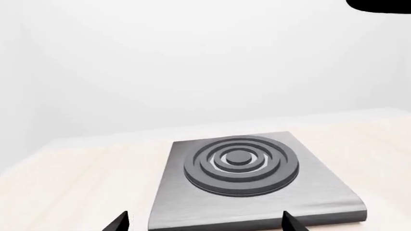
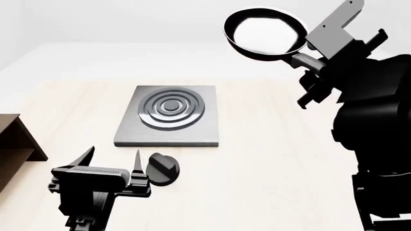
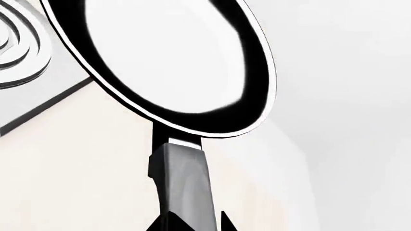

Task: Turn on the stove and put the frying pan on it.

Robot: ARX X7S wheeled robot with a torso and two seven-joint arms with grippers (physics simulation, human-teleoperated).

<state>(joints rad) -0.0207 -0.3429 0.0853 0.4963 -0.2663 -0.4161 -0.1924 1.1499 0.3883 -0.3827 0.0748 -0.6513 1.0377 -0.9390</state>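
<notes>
Right gripper (image 2: 307,61) grasps the frying pan (image 2: 265,33) by its handle (image 3: 186,183), jaws clamped round the grip, pan held high in the air and tilted so its glossy inside faces the head camera. Likely lifted clear for carrying over to the burner. The pan is up and to the right of the stove (image 2: 169,117), well apart from it, not yet set down.

Left gripper (image 2: 110,162) is released, fingers spread, holding nothing, low over the table (image 2: 270,159). The knob (image 2: 163,169) sits just beside its right finger, in front of the stove's near edge. Touching or not, cannot tell. Probably parked there for the knob turn.

Left wrist view shows the burner rings (image 1: 241,162) bare, straight ahead between the fingertips. A brown shelf (image 2: 16,144) is at the left edge.
</notes>
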